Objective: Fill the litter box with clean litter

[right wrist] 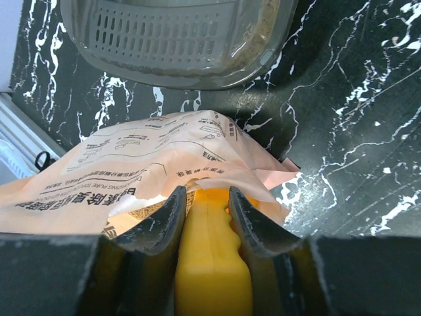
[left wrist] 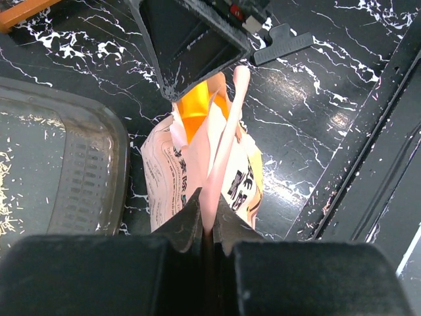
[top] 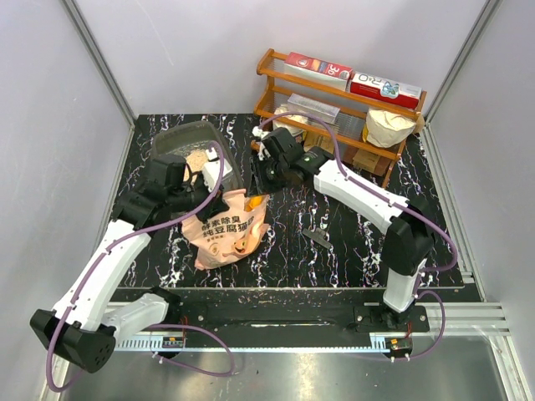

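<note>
In the top view, the litter box is lying at the far left of the table, and a small pale patch of clean litter is already showing inside it. The pink bag is lying just in front of the box. Your left gripper and your right gripper are both meeting at the mouth of the bag, but from here you cannot tell what the jaws are doing. I am judging that the filling is only begun. Most of the box floor is looking bare, so many scoops are left to do.

In the left wrist view, you are seeing what the top view is hiding. The left jaws are pressed together on the thin pink edge of the bag and are holding its mouth up. The right gripper is reaching in from above, with the yellow-orange scoop inside the bag. The box is just beside the bag, with scattered granules on its floor.

In the right wrist view, the right jaws are clamping the handle of the scoop. Its bowl is hidden in the bag, so you cannot tell whether it is loaded. The slotted wall of the box is standing just beyond the bag.
</note>
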